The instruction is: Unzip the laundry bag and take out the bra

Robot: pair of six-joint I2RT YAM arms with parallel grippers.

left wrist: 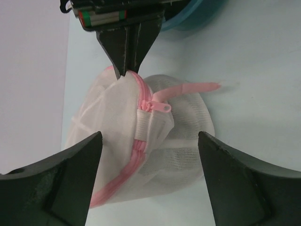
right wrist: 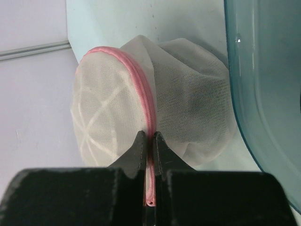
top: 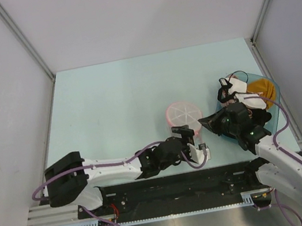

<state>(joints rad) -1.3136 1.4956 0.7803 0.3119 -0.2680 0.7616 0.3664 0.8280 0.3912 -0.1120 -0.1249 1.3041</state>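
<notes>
Table [top: 107, 97]: laundry bag [top: 184, 116] beside basin [top: 277, 103] holding cloth [top: 264, 88]

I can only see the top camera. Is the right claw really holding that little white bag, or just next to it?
Observer: It is holding it. The right wrist view shows the right gripper shut on the pink rim of the laundry bag.
Operator: What about the left claw?
Observer: The left wrist view shows the left gripper open, with one finger on each side of the bag.
Operator: Is the zip open?
Observer: It looks closed. In the left wrist view the zip runs shut along the rim, and its pink pull sits near the top, free of both grippers.
</notes>
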